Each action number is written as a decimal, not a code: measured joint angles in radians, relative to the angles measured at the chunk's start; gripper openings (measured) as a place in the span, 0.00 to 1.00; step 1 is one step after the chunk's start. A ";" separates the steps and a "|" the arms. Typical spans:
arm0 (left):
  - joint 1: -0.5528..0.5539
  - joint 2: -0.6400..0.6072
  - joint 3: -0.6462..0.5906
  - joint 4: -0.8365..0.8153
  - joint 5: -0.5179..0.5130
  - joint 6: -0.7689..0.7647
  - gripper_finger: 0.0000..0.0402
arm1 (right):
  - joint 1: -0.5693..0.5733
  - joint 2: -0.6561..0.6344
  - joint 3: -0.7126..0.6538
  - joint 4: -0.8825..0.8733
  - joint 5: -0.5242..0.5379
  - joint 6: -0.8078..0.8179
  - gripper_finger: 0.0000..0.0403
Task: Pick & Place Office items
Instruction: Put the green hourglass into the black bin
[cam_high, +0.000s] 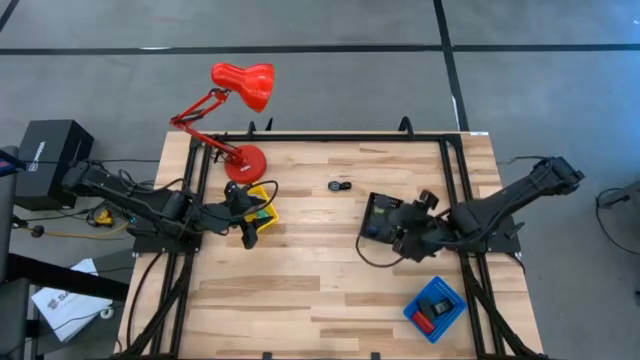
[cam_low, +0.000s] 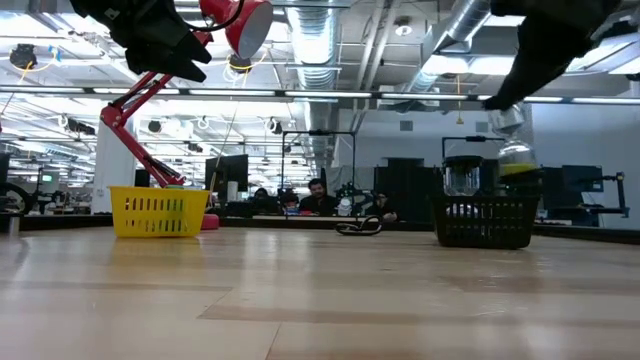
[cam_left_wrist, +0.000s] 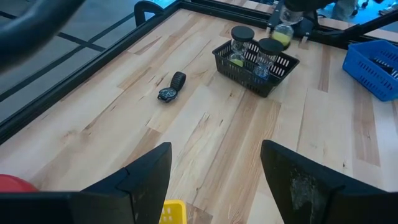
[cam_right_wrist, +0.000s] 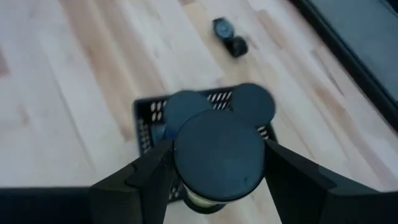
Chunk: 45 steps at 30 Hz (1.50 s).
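My right gripper (cam_right_wrist: 217, 165) is shut on a small clear jar with a black lid (cam_right_wrist: 217, 155) and yellow-green contents (cam_low: 513, 155), held above the black basket (cam_high: 372, 205). Two more black-lidded jars (cam_left_wrist: 256, 50) stand in that basket. A small black watch-like item (cam_high: 340, 185) lies on the bare wood toward the far edge. My left gripper (cam_left_wrist: 214, 155) hangs open over the yellow basket (cam_low: 160, 212) with nothing between its fingers. My right gripper pinches the jar between its two fingers, on opposite sides of the body just under the lid (cam_right_wrist: 198, 200). The fingers slant down from above. The jar hangs roughly upright, lifted clear above the black basket.
A red desk lamp (cam_high: 240, 95) stands at the far left, its base beside the yellow basket. A blue tray (cam_high: 435, 308) with a black and a red piece sits near the front right. Bare wood lies between the baskets and along the near edge.
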 joint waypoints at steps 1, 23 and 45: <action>0.000 0.000 0.000 0.000 0.000 0.000 0.60 | -0.009 -0.013 -0.016 0.016 0.007 -0.007 0.54; 0.000 0.000 0.000 0.006 0.000 -0.001 0.60 | -0.109 -0.036 -0.162 0.270 0.015 -0.070 0.54; 0.000 0.000 0.000 0.012 0.000 -0.001 0.60 | -0.109 0.110 -0.157 0.276 -0.040 0.050 0.55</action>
